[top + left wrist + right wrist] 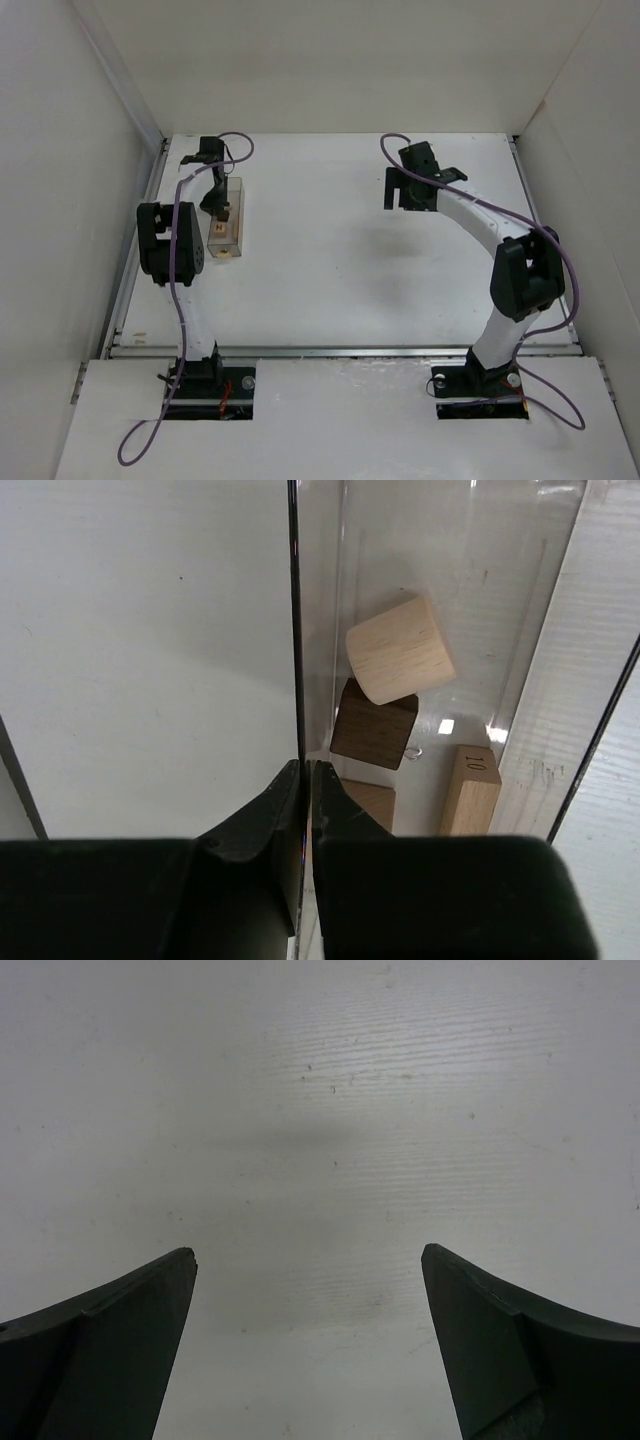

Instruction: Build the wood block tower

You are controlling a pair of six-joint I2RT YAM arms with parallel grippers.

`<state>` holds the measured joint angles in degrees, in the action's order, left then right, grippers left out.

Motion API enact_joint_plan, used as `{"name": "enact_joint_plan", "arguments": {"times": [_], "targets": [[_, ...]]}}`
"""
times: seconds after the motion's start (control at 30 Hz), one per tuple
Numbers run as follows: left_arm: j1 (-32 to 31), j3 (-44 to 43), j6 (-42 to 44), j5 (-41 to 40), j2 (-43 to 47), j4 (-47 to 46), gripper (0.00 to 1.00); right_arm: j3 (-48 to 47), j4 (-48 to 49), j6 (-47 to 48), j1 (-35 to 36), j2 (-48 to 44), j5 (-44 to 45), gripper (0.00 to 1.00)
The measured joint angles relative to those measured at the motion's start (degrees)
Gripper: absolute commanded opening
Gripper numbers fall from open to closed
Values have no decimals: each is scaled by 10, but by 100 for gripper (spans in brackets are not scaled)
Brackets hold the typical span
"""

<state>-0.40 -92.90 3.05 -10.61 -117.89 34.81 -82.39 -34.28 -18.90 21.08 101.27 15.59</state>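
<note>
Two fingers of the left end effector [305, 770] are pinched together on the thin wall of the clear box [297, 630]. Beyond them, inside the box, the pale tan block [400, 650] leans against the dark brown cube [373, 725]. The step looks like securing the box, and next the pieces need getting out. Well apart, the right end effector [310, 1260] hangs spread over the desk [320, 1080].
</note>
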Motion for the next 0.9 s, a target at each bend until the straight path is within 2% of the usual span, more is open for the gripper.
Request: {"name": "enact_joint_plan", "arguments": {"times": [0.1,0.2,0.4,0.57,0.63,0.73,0.83,0.87,0.9], "targets": [[-5,0,0,-10,0,-2,0,7,0,1,0,-4,3,100],[-24,-4,4,-72,0,-8,0,9,0,1,0,-5,5,100],[-140,-2,88,-321,-6,-86,0,9,0,1,0,-15,10,100],[-246,34,169,-455,-48,-171,0,11,0,1,0,-23,18,100],[-274,39,188,-505,-66,-179,18,14,0,1,0,-28,21,100],[-296,40,181,-501,-72,-167,52,19,0,1,0,-34,28,100],[-306,39,156,-473,-75,-136,66,24,0,1,0,-40,31,100],[-308,39,148,-461,-75,-122,76,26,0,1,0,-42,32,100],[-311,38,141,-447,-74,-109,81,27,0,1,0,-45,33,100]]}}
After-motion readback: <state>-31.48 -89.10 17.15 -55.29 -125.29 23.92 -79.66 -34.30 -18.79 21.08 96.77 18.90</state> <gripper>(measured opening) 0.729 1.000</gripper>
